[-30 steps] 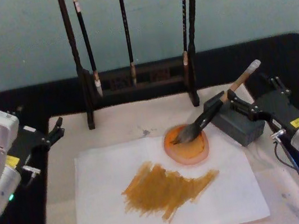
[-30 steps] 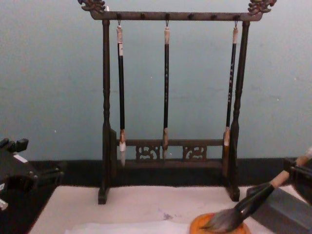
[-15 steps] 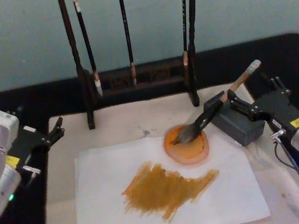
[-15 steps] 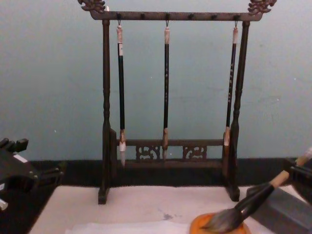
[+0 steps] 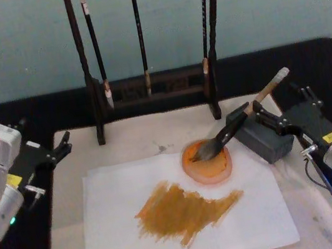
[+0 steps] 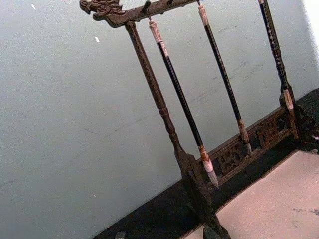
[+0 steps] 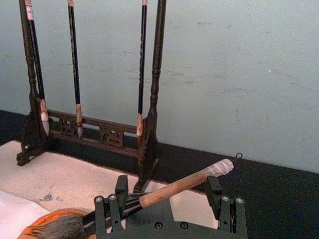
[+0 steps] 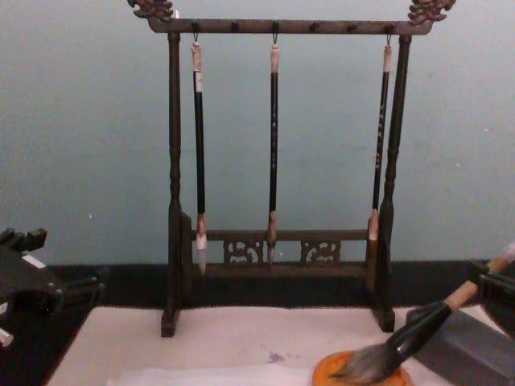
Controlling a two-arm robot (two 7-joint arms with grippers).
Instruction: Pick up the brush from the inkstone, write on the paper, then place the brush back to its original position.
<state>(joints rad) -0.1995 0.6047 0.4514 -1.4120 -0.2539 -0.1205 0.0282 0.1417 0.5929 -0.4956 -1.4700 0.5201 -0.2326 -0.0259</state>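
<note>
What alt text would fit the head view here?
The brush lies with its tuft in the inkstone and its handle on a grey block, the open right claw around the handle. The paper carries a brown ink patch; the left claw sits at the mat's left edge, and a brush rack stands behind.

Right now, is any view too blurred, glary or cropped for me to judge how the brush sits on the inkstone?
Head view: soft but even light, no glare; the brush shows whole, tuft on the inkstone, handle across the grey block. Chest view: bottom edge crops the inkstone. Right wrist view: sharpest on the handle, the right gripper with jaws open either side of it; tuft cropped.
</note>
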